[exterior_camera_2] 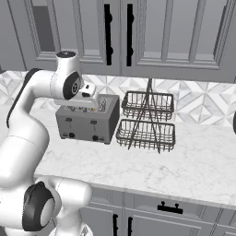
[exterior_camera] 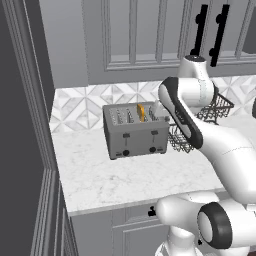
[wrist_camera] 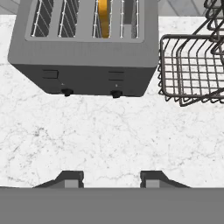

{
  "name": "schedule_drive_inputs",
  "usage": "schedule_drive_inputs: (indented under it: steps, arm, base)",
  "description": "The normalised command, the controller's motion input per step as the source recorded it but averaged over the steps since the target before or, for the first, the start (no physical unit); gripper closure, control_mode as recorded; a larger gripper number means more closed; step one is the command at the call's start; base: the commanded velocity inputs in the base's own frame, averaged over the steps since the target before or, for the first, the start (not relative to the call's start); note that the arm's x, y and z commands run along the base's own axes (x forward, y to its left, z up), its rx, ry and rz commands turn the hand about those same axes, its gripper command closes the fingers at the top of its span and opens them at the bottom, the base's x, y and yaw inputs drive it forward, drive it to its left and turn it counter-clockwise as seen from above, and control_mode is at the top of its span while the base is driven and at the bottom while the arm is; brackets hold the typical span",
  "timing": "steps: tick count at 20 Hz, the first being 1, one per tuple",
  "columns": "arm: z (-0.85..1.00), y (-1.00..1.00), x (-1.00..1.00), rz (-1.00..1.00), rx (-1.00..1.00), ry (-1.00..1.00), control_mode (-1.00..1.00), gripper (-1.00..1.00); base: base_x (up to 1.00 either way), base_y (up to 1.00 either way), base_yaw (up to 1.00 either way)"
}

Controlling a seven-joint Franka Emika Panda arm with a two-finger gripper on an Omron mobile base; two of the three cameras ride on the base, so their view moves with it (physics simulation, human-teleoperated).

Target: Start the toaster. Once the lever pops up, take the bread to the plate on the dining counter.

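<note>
On the marble worktop, the toaster [wrist_camera: 85, 46] holds the bread [wrist_camera: 103, 17] in a slot, seemingly raised, while the gripper [wrist_camera: 112, 178] hovers above with jaws apart and empty, so lifting and carrying to the plate remain.

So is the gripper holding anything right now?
Nothing is held: the fingers stand apart over bare marble, short of the boxy grey metal toaster.

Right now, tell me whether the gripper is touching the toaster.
Apart. In the hand view the gripper shows open jaws over bare marble worktop, with a clear stretch of counter between the fingertips and the toaster.
</note>
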Motion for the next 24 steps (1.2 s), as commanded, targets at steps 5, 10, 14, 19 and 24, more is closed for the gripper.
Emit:
schedule_drive_inputs:
  steps: [5,10,14,19,24]
  arm:
    - [-0.02,0.02,0.00,0.00,0.00,-0.02,-1.00,1.00]
    - [-0.04,0.04,0.00,0.00,0.00,-0.06,-1.00,1.00]
    - [-0.17,0.00,0.07,0.00,-0.01,-0.02,-1.00,1.00]
    - [-0.31,0.00,0.09,0.00,-0.03,-0.01,-1.00,1.00]
    - [-0.29,0.00,0.11,0.00,-0.02,-0.01,-1.00,1.00]
  base:
    - [0.00,0.00,0.00]
    - [0.00,0.00,0.00]
    - [0.00,0.00,0.00]
    - [0.00,0.00,0.00]
    - [0.00,0.00,0.00]
